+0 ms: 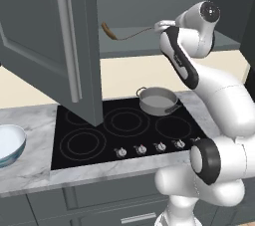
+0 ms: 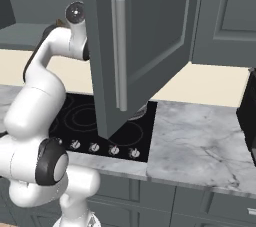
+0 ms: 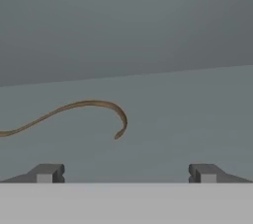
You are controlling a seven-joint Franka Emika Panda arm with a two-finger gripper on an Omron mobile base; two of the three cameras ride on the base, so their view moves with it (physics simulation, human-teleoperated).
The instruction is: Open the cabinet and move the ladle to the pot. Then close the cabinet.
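You have the ladle (image 1: 122, 35) lying on the cabinet (image 1: 45, 46) shelf, a slender thing with a thin dark shaft that curves like a hook and a brown wooden end pointing left in the left base view; in the hand view the shaft (image 3: 84, 111) shows as a fine bronze line curling over the smooth grey shelf floor. Your gripper (image 3: 126, 172) sits just short of it with its two blocky dark fingers (image 3: 48, 172) spread wide and nothing between them, the ladle apart from both tips. The cabinet is dark grey and matte, both panelled doors swung open, each with a long straight silver bar handle (image 1: 69, 48); the right door (image 2: 135, 46) hangs out over the stove in the right base view. Below the shelf you see the pot (image 1: 158, 100), small, round, shallow, silver-grey metal with thin loop handles, standing on the back right burner of the glossy black cooktop (image 1: 89, 143), which carries ring markings and a row of small round knobs along its front. Around it runs a veined grey-white marble counter (image 2: 200, 141), and at the far left a smooth pale blue-white bowl (image 1: 10, 143) rests on it, well apart from the pot.
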